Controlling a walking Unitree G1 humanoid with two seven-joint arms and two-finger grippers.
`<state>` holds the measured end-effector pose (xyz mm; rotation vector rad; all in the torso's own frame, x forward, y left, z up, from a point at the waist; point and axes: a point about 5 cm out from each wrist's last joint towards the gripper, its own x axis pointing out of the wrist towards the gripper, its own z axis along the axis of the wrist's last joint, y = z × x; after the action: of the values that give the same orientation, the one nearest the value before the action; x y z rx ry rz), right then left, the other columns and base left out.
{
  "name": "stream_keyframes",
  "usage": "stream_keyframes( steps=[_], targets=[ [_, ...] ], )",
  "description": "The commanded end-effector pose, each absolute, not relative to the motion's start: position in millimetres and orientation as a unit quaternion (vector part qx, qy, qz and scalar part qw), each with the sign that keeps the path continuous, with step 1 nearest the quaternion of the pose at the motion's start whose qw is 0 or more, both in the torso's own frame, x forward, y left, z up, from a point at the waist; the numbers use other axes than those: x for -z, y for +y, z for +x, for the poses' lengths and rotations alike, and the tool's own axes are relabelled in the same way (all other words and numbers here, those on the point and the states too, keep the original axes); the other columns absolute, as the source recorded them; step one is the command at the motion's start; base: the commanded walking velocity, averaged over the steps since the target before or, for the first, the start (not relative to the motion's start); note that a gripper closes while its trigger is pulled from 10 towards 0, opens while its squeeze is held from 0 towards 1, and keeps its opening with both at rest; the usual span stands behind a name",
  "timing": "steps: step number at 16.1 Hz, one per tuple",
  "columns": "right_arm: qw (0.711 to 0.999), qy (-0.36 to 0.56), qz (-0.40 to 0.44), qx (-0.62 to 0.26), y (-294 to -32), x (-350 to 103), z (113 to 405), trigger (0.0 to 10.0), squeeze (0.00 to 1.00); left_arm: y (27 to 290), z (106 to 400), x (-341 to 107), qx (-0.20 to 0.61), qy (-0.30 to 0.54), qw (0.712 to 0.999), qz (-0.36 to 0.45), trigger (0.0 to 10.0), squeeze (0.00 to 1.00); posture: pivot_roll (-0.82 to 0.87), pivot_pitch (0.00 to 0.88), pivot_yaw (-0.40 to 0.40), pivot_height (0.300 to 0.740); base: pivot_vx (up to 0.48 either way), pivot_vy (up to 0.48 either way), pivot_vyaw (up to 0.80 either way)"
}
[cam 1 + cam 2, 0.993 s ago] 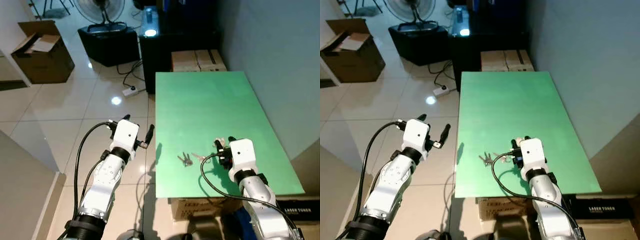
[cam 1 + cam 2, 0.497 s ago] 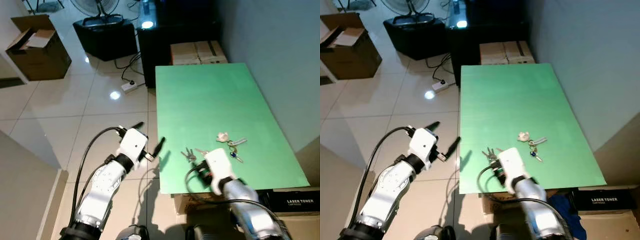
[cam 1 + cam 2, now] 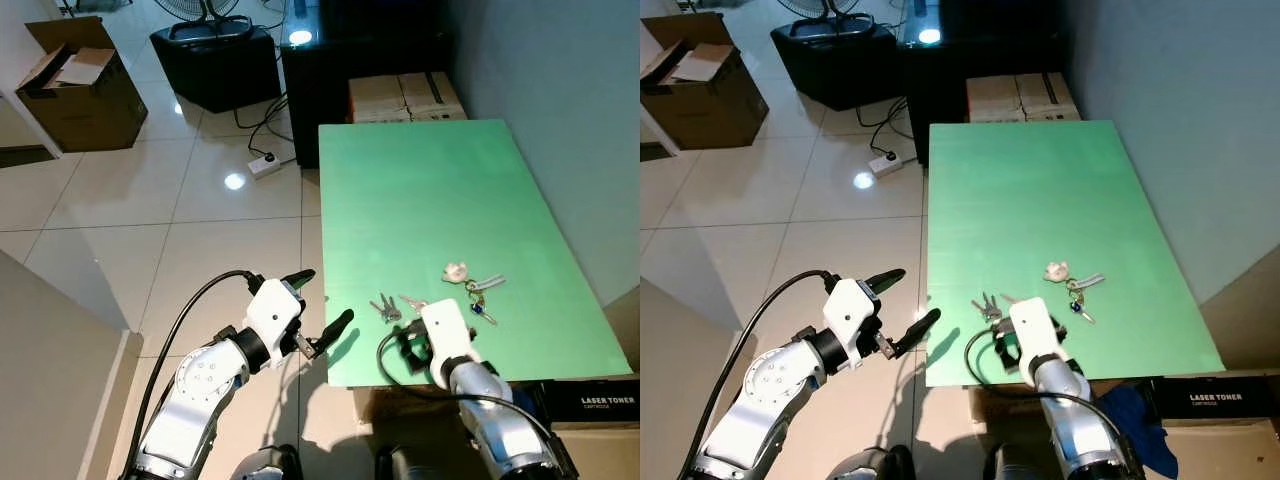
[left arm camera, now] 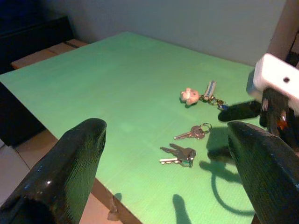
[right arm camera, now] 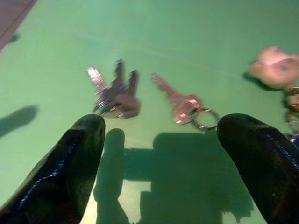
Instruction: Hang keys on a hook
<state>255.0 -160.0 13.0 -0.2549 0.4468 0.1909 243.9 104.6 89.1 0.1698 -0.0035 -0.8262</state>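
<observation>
Three sets of keys lie near the front of the green table (image 3: pixel 430 190): a small bunch of keys (image 3: pixel 384 310), a single key on a ring (image 3: pixel 412 302), and a keychain with a pink charm (image 3: pixel 456 271). My right gripper (image 3: pixel 408 345) hovers low over the table's front edge, just short of the bunch and the single key. It is open, and in the right wrist view its fingers (image 5: pixel 84 140) frame the bunch (image 5: pixel 114 95) and the single key (image 5: pixel 180 103). My left gripper (image 3: pixel 322 300) is open off the table's left front corner, pointing toward the keys (image 4: pixel 180 153).
A blue-grey wall runs along the table's right side. Cardboard boxes (image 3: pixel 405 98) and a dark cabinet stand behind the table. On the tiled floor to the left are a power strip (image 3: pixel 265 165), a black box with a fan (image 3: pixel 215 65) and an open carton (image 3: pixel 80 90).
My right gripper has drawn back from over the charm keychain to the table's front edge, uncovering the keychain. My left gripper has come closer to the table's left front corner. The camera has shifted.
</observation>
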Motion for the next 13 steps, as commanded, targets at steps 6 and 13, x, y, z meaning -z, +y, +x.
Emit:
stream_keyframes(
  steps=[6,13],
  targets=[
    [0.974,0.225,-0.023,0.016,-178.3,-7.2,274.0,10.0,1.00,114.9,242.4,-97.0,0.408,0.002,0.908,0.100,10.0,0.00,-0.08,0.206,0.112,0.740,0.000,0.000,0.00],
    [0.969,0.243,0.019,0.035,-179.5,-6.4,292.4,10.0,0.00,120.2,235.7,-99.5,0.410,0.011,0.905,0.109,10.0,0.00,-0.04,0.211,0.115,0.740,0.000,0.000,0.00]
  ],
)
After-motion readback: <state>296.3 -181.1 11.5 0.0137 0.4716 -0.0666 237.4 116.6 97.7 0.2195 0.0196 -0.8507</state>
